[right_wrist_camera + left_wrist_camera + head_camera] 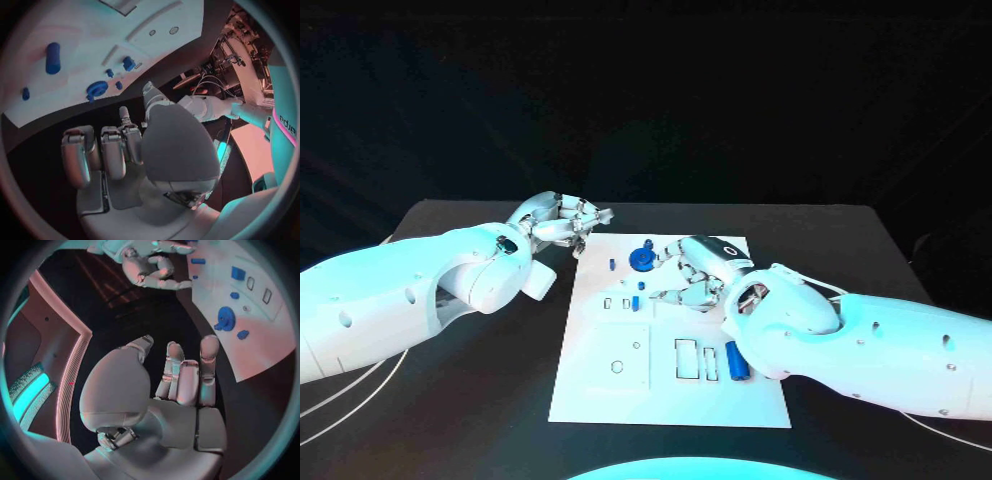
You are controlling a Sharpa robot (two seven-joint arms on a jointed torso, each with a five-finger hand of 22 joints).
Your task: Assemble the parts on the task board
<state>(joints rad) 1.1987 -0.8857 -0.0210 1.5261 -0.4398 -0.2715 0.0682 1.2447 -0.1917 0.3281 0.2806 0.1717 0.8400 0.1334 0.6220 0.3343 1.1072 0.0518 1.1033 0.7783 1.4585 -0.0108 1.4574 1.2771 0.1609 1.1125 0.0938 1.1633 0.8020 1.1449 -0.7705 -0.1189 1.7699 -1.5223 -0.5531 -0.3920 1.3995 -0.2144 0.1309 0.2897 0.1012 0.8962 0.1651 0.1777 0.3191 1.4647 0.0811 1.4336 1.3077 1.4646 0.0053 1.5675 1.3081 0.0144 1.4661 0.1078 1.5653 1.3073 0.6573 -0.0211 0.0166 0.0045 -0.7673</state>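
The white task board (596,385) lies in the middle of the black table. On its far part stand a blue gear (642,260) and a few small blue pieces (636,302); a blue cylinder (737,362) lies near its right edge. My right hand (687,270) hovers over the board's far part just right of the gear, fingers partly bent, holding nothing. My left hand (560,222) is off the board beyond its far left corner, fingers stretched out and empty (181,375). The right wrist view shows the gear (97,89) and cylinder (53,57) ahead of the right hand (119,150).
Rectangular slots (687,358) and a round hole (617,366) mark the board's near half. Black table (459,420) surrounds the board on every side. A white cable (343,400) lies at the near left.
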